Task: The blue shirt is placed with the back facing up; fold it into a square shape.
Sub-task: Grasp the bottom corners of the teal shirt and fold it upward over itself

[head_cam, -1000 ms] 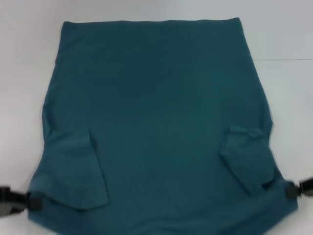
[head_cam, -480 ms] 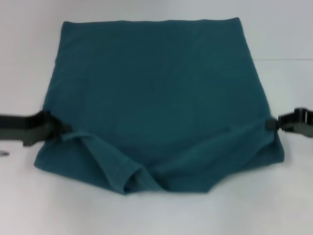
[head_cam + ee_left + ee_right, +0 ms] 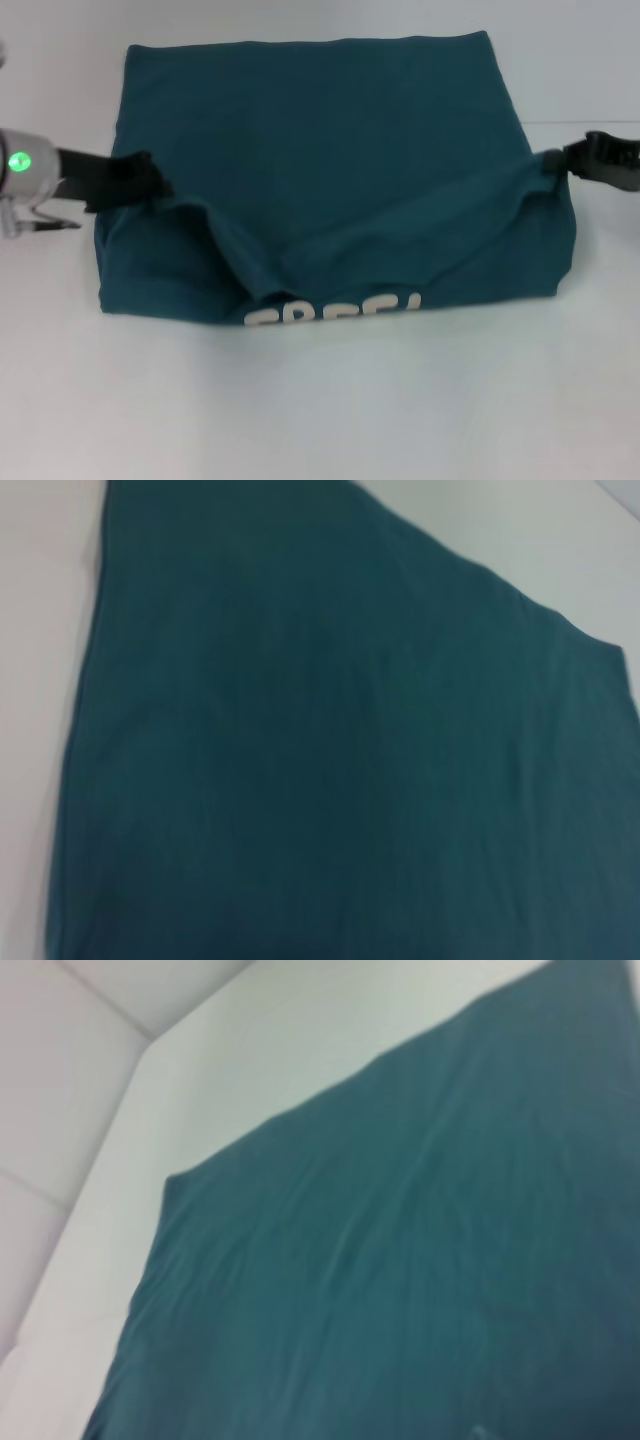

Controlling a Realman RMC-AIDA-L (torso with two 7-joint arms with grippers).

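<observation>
The blue shirt (image 3: 320,140) lies on the white table (image 3: 320,420), its near part lifted and carried toward the far edge. White letters (image 3: 335,312) show on the turned-up underside at the near fold. My left gripper (image 3: 150,180) is shut on the shirt's left corner, held above the cloth. My right gripper (image 3: 558,162) is shut on the right corner at about the same height. The cloth sags between them. The left wrist view shows plain shirt fabric (image 3: 330,750) and some table. The right wrist view shows fabric (image 3: 420,1290) and table.
White table surface surrounds the shirt, with open room in front (image 3: 320,420) and to both sides. A seam in the table top runs at the right (image 3: 590,122). The table's far corner shows in the right wrist view (image 3: 150,1040).
Both grippers have lifted the shirt's near corners and moved them away from me toward the far edge. The near fold has shifted back and white letters have come into view.
</observation>
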